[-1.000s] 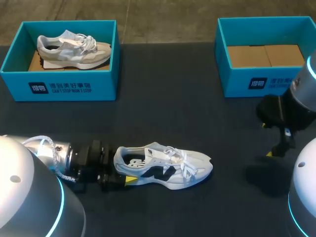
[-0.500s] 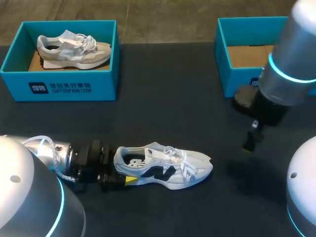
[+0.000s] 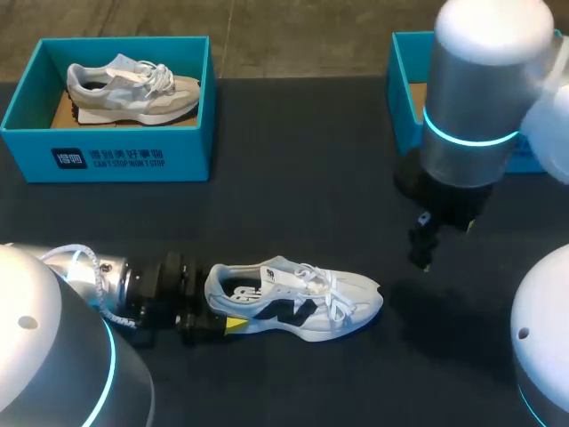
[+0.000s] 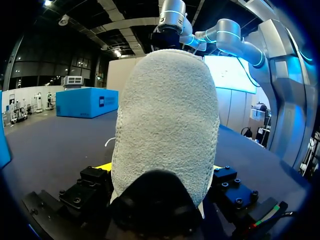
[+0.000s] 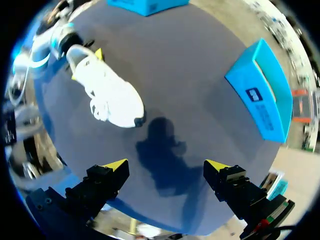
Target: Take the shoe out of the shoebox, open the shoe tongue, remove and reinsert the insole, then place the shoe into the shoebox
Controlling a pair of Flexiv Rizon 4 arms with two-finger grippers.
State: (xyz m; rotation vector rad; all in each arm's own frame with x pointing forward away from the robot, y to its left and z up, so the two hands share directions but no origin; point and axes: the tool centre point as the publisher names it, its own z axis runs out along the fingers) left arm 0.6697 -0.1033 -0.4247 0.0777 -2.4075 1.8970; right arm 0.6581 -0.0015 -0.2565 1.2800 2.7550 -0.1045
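White-and-navy lace-up sneaker (image 3: 298,301) on dark counter (image 3: 293,196), heel clamped in left tool (image 3: 213,322). Right tool (image 5: 166,165) empty, spread wide, hovering beyond toe. Risk of wrenching heel loose through hard tongue pull.

White shoe (image 3: 298,301) sits upright, well apart from teal shoebox (image 3: 400,98).

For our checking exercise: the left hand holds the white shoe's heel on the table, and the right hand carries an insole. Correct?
No: the right hand is open and empty, per the right wrist view. The left hand does hold the white shoe's heel.
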